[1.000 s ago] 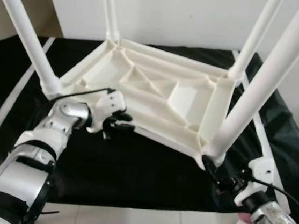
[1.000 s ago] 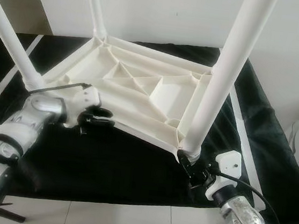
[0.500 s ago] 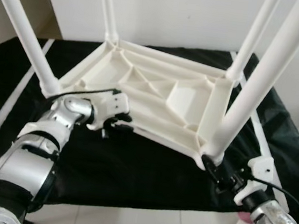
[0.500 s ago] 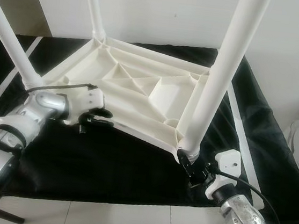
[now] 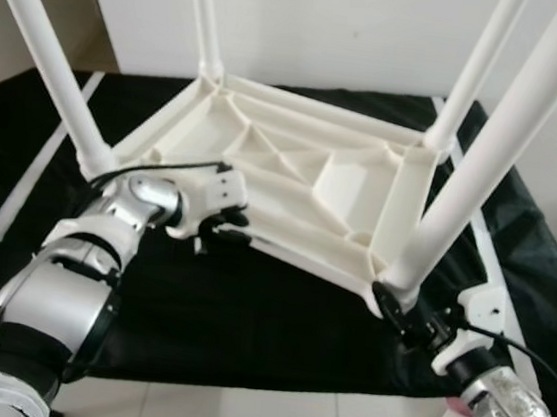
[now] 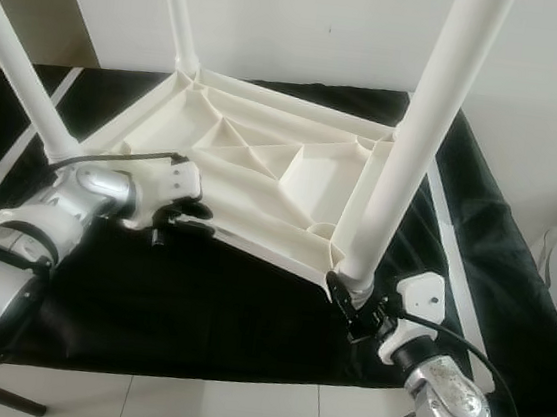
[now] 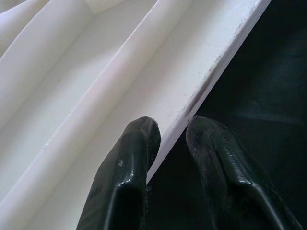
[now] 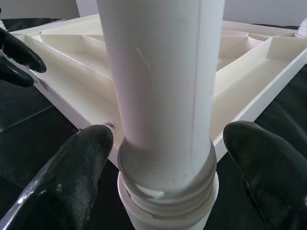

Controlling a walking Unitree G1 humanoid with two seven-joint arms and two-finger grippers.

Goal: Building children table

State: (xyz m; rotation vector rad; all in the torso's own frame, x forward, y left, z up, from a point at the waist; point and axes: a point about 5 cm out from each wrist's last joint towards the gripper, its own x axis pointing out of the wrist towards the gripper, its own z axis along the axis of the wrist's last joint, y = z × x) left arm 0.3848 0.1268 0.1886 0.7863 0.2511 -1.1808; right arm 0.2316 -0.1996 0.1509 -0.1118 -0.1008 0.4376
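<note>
The children's table (image 5: pixel 301 186) is seen upside down on a black cloth (image 5: pixel 246 316), four white legs pointing up. Its near rim is pinched between the fingers of the left hand (image 7: pixel 170 143). The near right leg (image 6: pixel 411 153) is straddled at its threaded base by the right hand (image 8: pixel 165 163) — fingers apart, not clamped. For this step, the frame should be held steady while the leg is gripped low and turned squarely — cross-threading is the likely risk
</note>
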